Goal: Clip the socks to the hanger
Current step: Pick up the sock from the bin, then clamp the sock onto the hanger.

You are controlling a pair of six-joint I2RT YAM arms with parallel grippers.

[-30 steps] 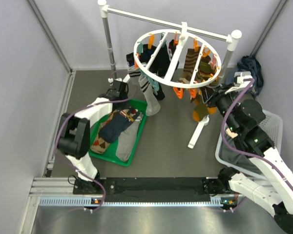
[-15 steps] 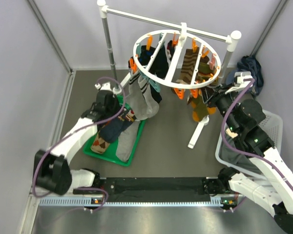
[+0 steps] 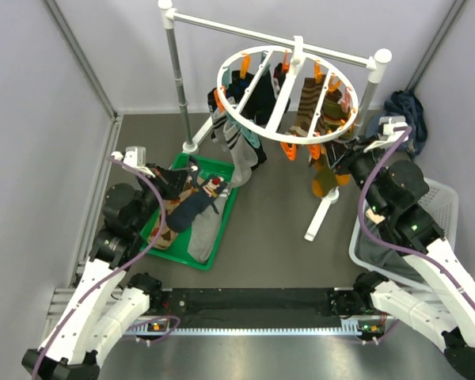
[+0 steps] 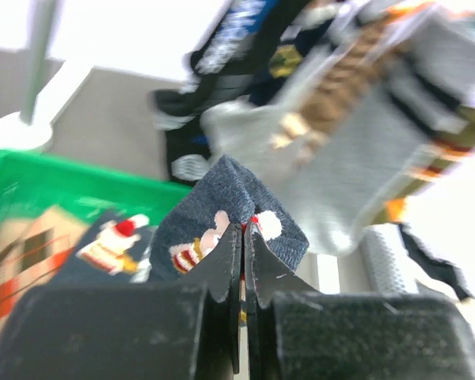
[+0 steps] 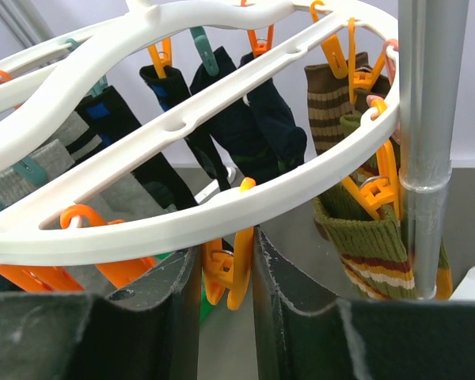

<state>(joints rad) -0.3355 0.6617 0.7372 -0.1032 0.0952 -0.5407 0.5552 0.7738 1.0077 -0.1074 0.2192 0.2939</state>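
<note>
While the left arm (image 3: 123,218) crooks high over the green tray (image 3: 228,212), the right arm (image 3: 396,198) reaches up to the white ring hanger (image 3: 293,141) on its rail (image 3: 237,28).

Left wrist: the claw (image 4: 243,233) pinches a soft navy sock (image 4: 237,194).

Right wrist: the claw (image 5: 226,245) is narrow, nipping an orange plastic clip (image 5: 229,281), with a metal pole (image 5: 431,119) beside it.

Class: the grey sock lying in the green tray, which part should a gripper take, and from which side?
Its near end, from straight above, fingers across its width. The grey sock lies flat and lengthwise by the green tray's right wall, with other socks crowding its far end, so the near end looks freest.
</note>
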